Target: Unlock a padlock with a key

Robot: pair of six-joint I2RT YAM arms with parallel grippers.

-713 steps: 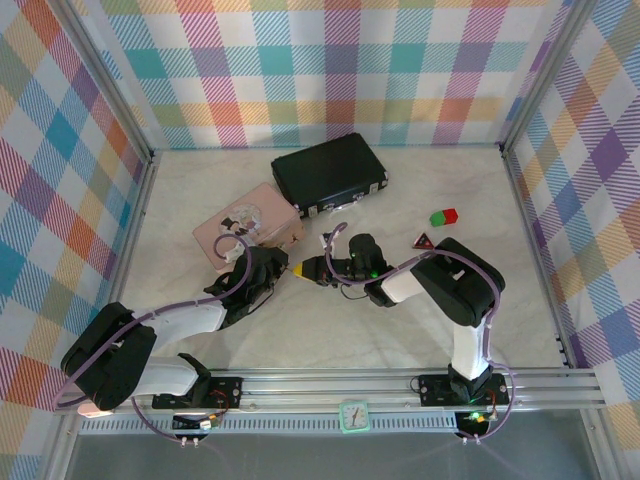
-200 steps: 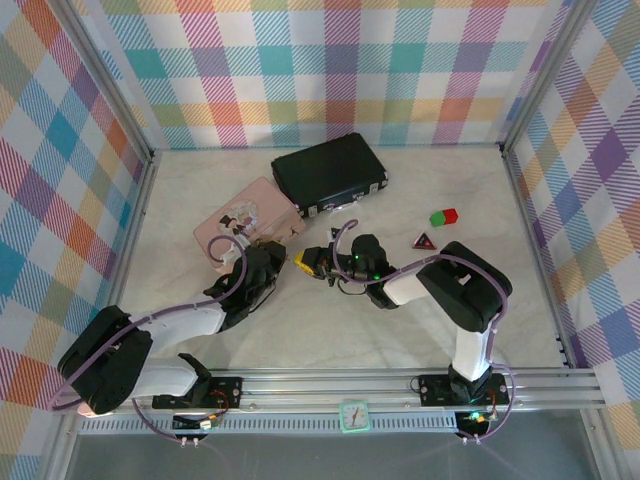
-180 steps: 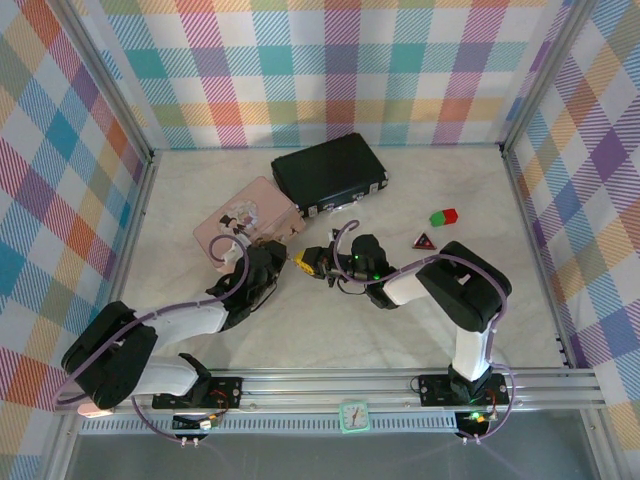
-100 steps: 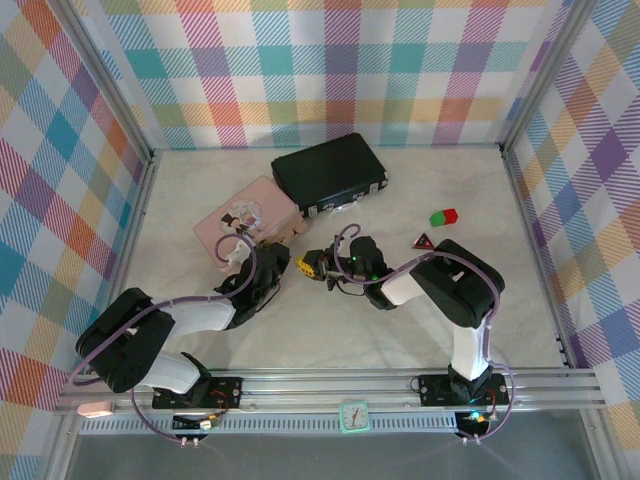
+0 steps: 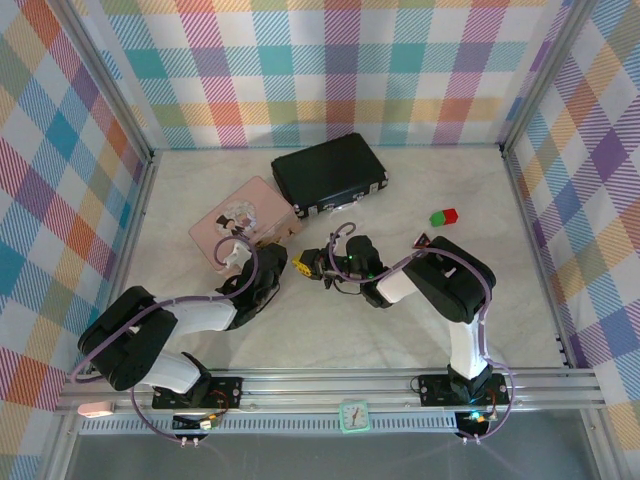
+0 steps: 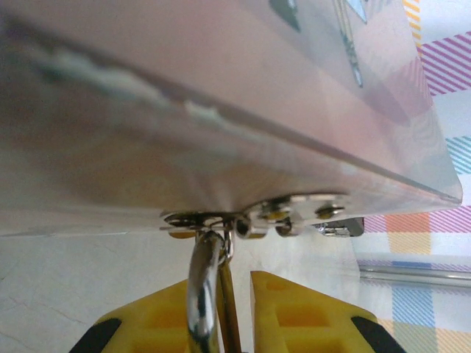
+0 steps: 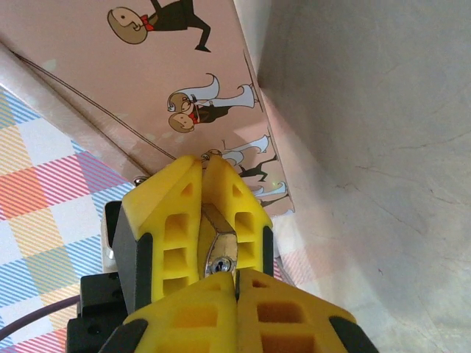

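Note:
The padlock hangs from the hasp [image 6: 250, 220] on the pink box [image 5: 240, 222]. In the left wrist view its silver shackle [image 6: 204, 287] and the brass edge of its body rise between my yellow fingers. My left gripper [image 6: 239, 301] is shut on the padlock and sits at the box's near corner [image 5: 272, 262]. In the right wrist view the padlock [image 7: 219, 239] faces me, with its keyhole [image 7: 221, 263] just beyond my right gripper [image 7: 235, 276]. That gripper is shut. Of the key, a thin dark edge [image 7: 235, 285] shows at the seam, right below the keyhole. From above, my right gripper [image 5: 300, 266] meets the left one tip to tip.
A black case [image 5: 330, 172] lies behind the pink box. A green-and-red block [image 5: 443, 216] sits to the right, and a red triangle piece [image 5: 423, 239] pokes out beside my right arm. Checked walls close off the left, back and right sides.
The left arm's elbow has swung in toward the middle, and the pink box has shifted slightly left. The right gripper has stayed close against the left one.

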